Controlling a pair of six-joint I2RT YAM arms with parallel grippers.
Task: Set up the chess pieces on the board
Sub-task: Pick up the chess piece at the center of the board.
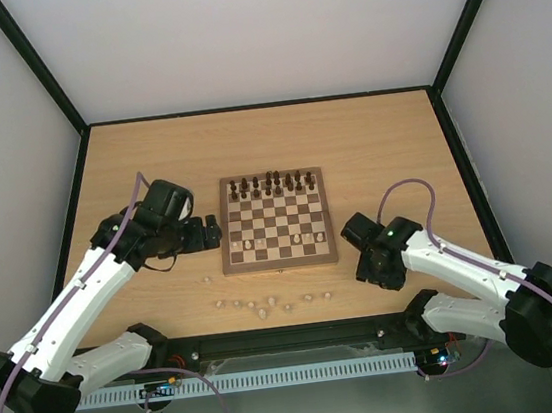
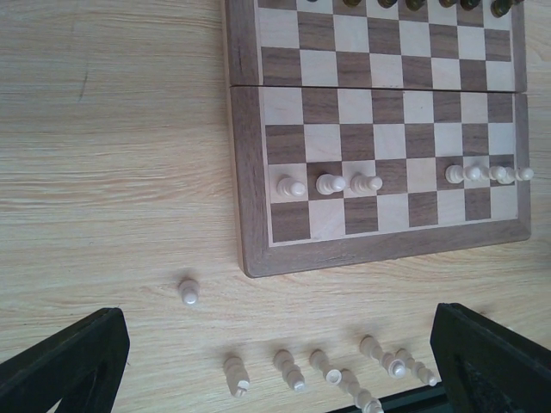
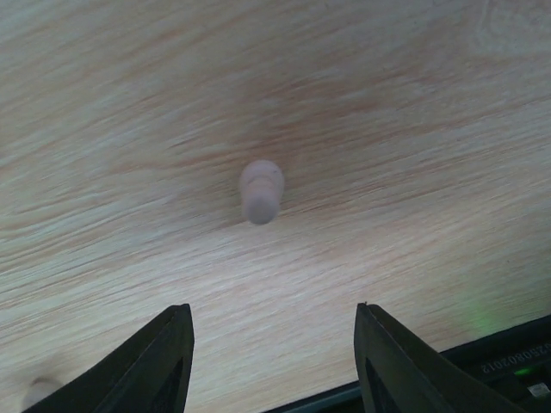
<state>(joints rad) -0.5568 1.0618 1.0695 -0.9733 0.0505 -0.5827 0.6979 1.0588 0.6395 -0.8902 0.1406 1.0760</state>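
The top view gives us the whole board [image 1: 281, 263] w/ dark pieces [image 1: 271, 182] along its far rows. The L gripper [image 1: 211, 233] is just beside its left edge and the R gripper [image 1: 358, 237] off its near-right corner. We can't read either set of fingertips from there.

The wrist views fill that in. L wrist view: L gripper [image 2: 277, 318] jaws spread wide, nothing between them. The board [image 2: 250, 215] lies ahead and to the right of the tips. Pale pawns [image 2: 331, 183] stand on the row second from the edge nearest the gripper, w/ a gap mid-row. Loose pale pieces [image 2: 344, 374] sit on the table [image 2: 103, 129] just ahead of the tips, between the fingers; standing or tipped, we can't tell. A lone pale piece [image 2: 188, 292] sits farther ahead. The dark pieces are cut off at the top of that view.

R wrist view: R gripper [image 3: 274, 318] jaws apart, gripping nothing. One pale piece [image 3: 261, 191] sits ahead of the tips, approx centred and untouched, too blurred to tell its type. A pale blob [image 3: 39, 391] is cut off at the frame corner.
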